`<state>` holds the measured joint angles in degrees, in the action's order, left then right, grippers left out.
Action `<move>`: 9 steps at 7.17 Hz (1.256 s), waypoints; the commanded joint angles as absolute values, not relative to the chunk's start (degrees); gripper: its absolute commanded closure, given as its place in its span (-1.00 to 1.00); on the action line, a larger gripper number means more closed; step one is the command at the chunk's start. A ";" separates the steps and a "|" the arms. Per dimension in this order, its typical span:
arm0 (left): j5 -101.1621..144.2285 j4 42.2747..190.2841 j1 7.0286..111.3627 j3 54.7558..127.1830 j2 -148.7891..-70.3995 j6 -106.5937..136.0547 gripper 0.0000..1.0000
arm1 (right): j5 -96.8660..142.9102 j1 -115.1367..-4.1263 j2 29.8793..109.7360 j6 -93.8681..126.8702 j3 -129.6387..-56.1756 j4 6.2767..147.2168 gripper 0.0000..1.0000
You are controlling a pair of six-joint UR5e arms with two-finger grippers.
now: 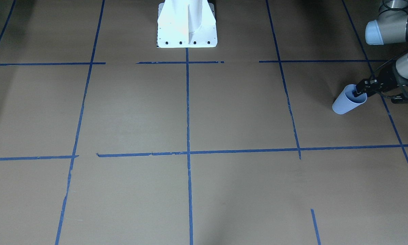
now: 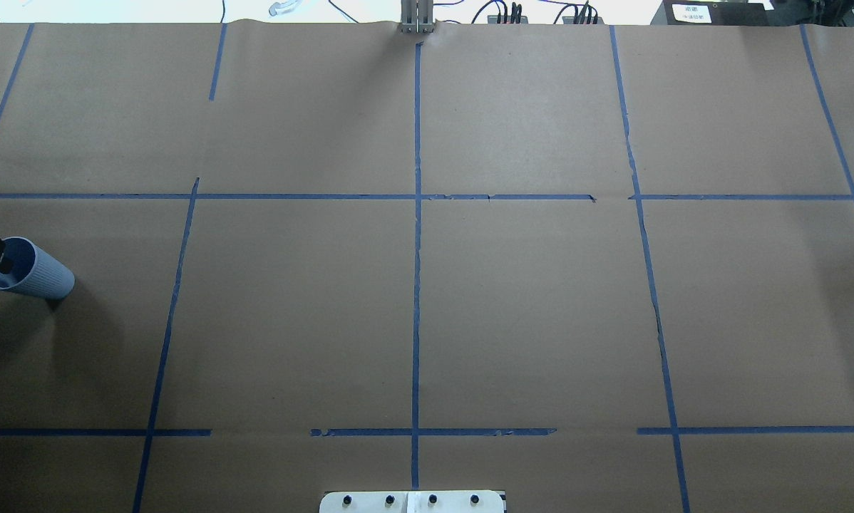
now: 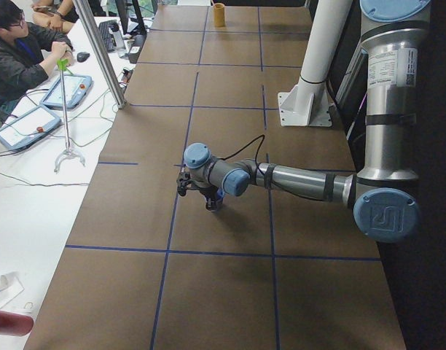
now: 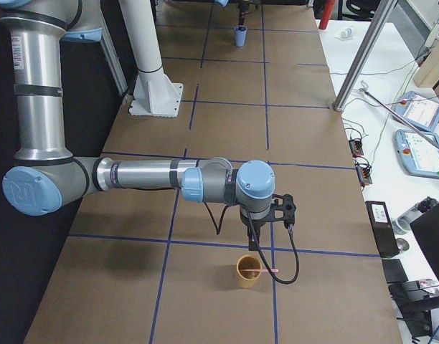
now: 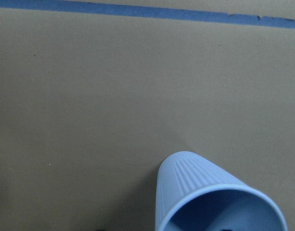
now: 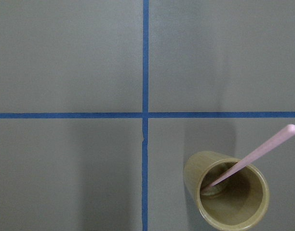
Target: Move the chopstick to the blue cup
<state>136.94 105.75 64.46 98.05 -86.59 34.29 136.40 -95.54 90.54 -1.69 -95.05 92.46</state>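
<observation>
The table (image 2: 541, 320) is covered from end to end in brown paper, which blue tape lines (image 2: 417, 285) mark into a grid of large rectangles; some strips are broken or torn. The robot's white mount base (image 1: 187, 23) is bolted at the middle of one long edge. The blue cup (image 2: 38, 274) stands near the robot's left end, and a tan cup (image 6: 229, 202) stands well apart at the right end, just beside a tape crossing.

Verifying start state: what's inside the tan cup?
The chopstick leans inside the tan cup, upper end past the rim. Its lower tip ends at something pale; shadow hides what.
</observation>
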 commanded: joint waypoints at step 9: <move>126.54 76.56 47.01 112.19 -120.58 70.03 1.00 | 136.84 -95.19 90.88 -1.23 -99.14 92.11 -1.00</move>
